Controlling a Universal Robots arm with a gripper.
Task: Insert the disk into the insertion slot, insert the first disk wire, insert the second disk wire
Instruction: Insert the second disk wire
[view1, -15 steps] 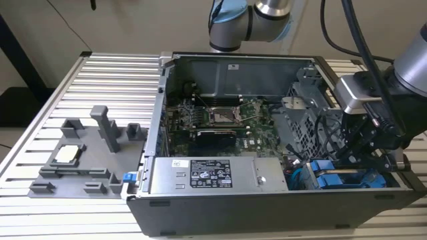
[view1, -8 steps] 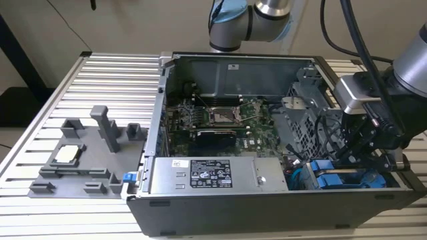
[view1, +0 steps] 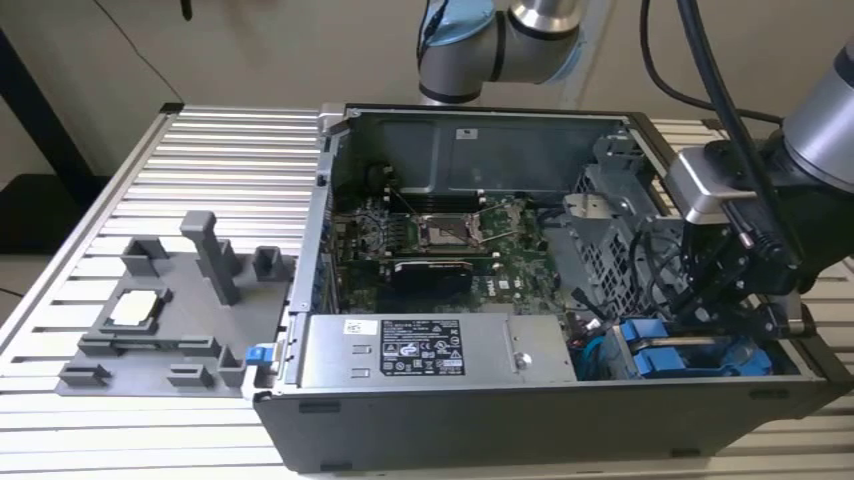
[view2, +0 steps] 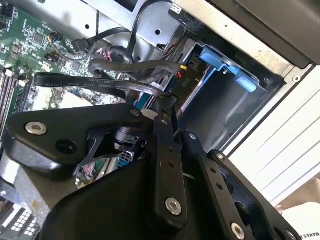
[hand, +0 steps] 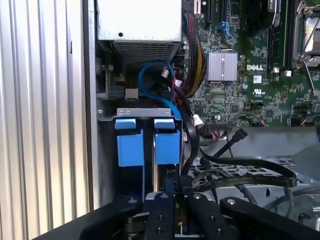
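The ribbed metal bench (view1: 200, 130) carries an open computer case (view1: 534, 420), and there is bare bench beyond the case's walls on every side that shows. The arm (view1: 814, 130) reaches down into the case's corner at the exterior view's right, hemmed between the case wall and the perforated drive cage (view1: 601, 250). The silver power-supply box (view1: 427, 350) lies along the near wall just beside that corner.

In the first wrist view the disk (hand: 167, 145) sits in the insertion slot (hand: 165, 113). Of the disk I can see its bright blue carrier end and a thin pale edge below it; the label is hidden. The other blue carrier end (hand: 130, 145) stands just beside it, nearer the case wall. Black, blue and red cables (hand: 185, 145) crowd the side towards the motherboard (hand: 260, 75), leaving little free room there.

The gripper (hand: 175, 186) hangs in line with the disk, its fingers (hand: 161, 192) drawn nearly together. A black cable runs to their tips, but I cannot tell whether they pinch it.
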